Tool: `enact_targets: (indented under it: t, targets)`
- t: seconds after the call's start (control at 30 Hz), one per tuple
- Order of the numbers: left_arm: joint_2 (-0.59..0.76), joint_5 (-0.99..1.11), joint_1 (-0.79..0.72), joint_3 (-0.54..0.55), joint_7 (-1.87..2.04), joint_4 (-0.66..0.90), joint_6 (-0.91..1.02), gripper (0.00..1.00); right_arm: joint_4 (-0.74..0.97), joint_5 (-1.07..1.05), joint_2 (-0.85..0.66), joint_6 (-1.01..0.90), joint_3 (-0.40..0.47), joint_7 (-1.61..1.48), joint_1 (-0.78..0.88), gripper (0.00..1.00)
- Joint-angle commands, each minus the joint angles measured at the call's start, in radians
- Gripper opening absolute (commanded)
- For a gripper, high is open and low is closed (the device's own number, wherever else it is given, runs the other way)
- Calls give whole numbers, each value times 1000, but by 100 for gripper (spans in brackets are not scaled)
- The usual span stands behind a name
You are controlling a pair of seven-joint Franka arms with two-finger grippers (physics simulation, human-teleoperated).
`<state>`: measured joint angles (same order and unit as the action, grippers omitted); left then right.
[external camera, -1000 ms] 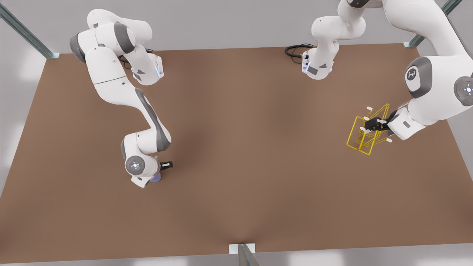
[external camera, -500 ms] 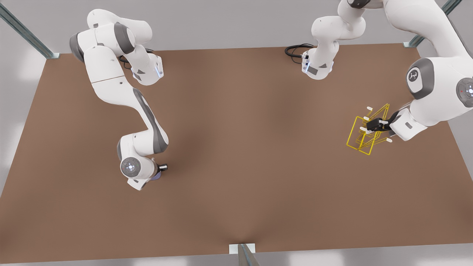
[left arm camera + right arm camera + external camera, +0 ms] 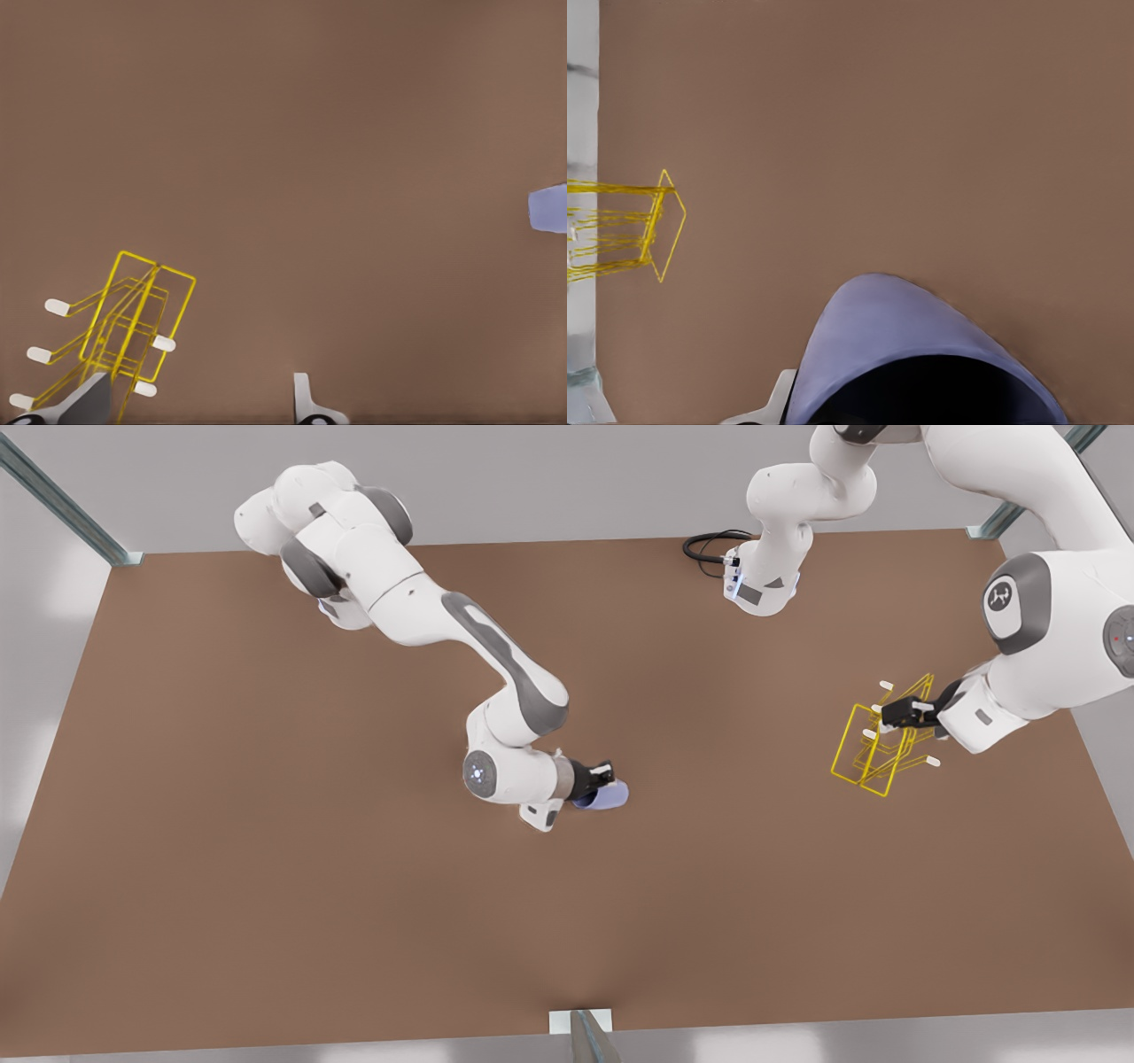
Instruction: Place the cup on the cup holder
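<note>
The lavender-blue cup [image 3: 609,796] hangs tilted over the middle of the table, with my right gripper [image 3: 602,777] shut on its rim. In the right wrist view the cup [image 3: 917,350] is close up, its dark mouth toward the camera, with one fingertip [image 3: 780,391] beside it. The yellow wire cup holder [image 3: 879,746] stands at the front view's right. My left gripper [image 3: 897,717] sits at the holder's upper pegs. In the left wrist view its fingers [image 3: 89,400] stand wide apart and open, with the cup holder [image 3: 133,328] beside one of them and the cup [image 3: 549,209] far off.
The brown table [image 3: 266,921] has open surface between cup and holder. A black cable [image 3: 709,545] lies by an arm base at the back. Metal frame posts [image 3: 580,1032] stand at the table's edges.
My right arm has swung the cup from the front view's left to the table's middle, toward the holder. The left gripper shifted only slightly at the holder.
</note>
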<state>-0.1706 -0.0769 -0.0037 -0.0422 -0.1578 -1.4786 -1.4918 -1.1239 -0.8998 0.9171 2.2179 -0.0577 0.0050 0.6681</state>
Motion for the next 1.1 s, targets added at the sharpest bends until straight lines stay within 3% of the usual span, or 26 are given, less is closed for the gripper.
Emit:
enact_targets:
  t: [0.0,0.1,0.23,0.37,0.4,0.43,0.47,0.97,1.0,1.07]
  targets:
    - [0,2,-4,1,6,1,47,100,134,-369,118,138,-1,-158,50,21]
    - [-43,26,-18,2,4,54,8,100,196,-547,215,138,-1,-329,79,21]
    - [-40,31,-21,5,30,54,28,100,194,-587,272,137,-2,-442,100,21]
    - [-40,29,-156,5,444,72,85,100,197,-587,284,137,-1,-442,103,21]
    - [-49,32,-215,7,672,74,68,100,197,-587,284,137,-2,-441,105,45]
    - [-55,48,-254,7,731,72,38,100,197,-588,284,137,-2,-441,105,94]
    - [-47,48,-254,5,736,54,1,100,196,-602,284,138,-1,-442,107,100]
    - [-64,68,-318,2,929,4,-47,100,92,-593,235,65,6,-433,38,100]
    - [-66,66,-318,2,1021,-21,-83,100,78,-587,224,63,6,-438,22,100]
    - [-79,65,-363,5,1507,-163,-396,100,39,-584,203,20,6,-441,-13,100]
